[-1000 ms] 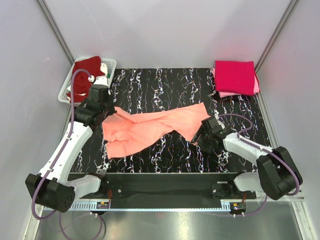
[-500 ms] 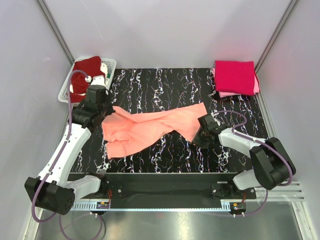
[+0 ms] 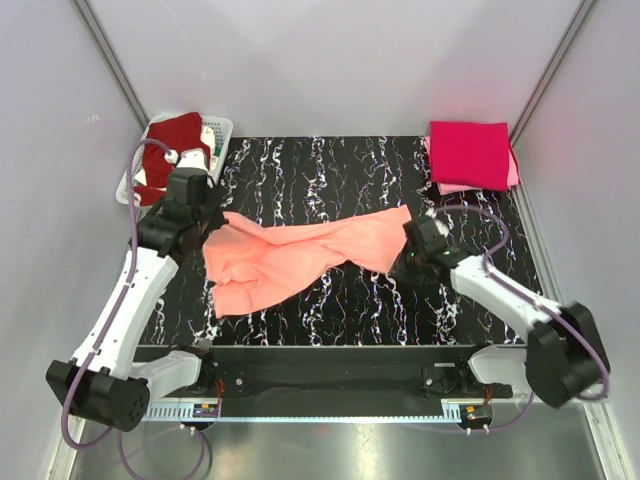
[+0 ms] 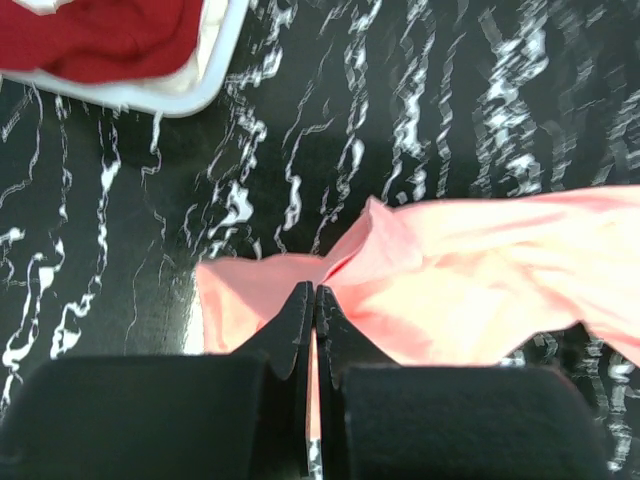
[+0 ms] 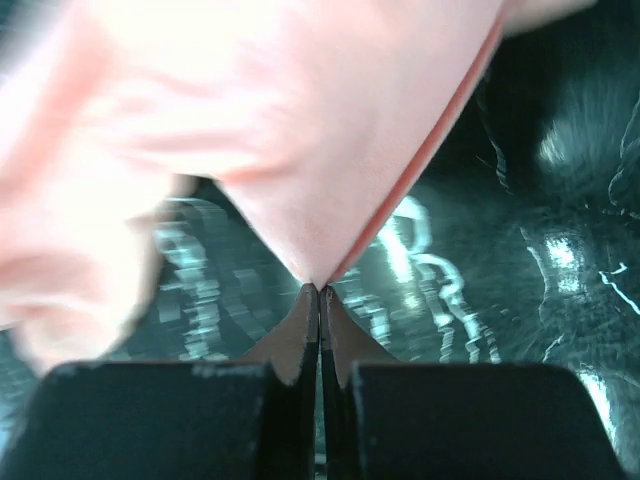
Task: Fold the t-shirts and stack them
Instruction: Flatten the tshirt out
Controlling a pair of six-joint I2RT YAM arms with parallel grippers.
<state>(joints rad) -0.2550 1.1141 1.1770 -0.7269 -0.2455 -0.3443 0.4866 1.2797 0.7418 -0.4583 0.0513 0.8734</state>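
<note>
A salmon-peach t-shirt (image 3: 300,255) lies crumpled and stretched across the middle of the black marbled table (image 3: 330,170). My left gripper (image 3: 213,222) is shut on its left end; in the left wrist view the cloth (image 4: 470,280) runs between the closed fingertips of that gripper (image 4: 315,292). My right gripper (image 3: 402,264) is shut on the shirt's right corner. In the right wrist view the shirt (image 5: 300,130) narrows to a point pinched at the tips of that gripper (image 5: 320,290). A folded crimson t-shirt (image 3: 468,152) lies on a light pink one (image 3: 450,188) at the back right.
A white plastic basket (image 3: 127,188) stands at the back left corner, just behind my left arm, with a dark maroon t-shirt (image 3: 178,130) in it. The basket's rim (image 4: 190,95) and the maroon cloth (image 4: 100,35) show at the top of the left wrist view. Grey walls close in both sides.
The right gripper has closed on the shirt's right corner and lifted it slightly. The left gripper, still shut on the shirt, has barely moved.
</note>
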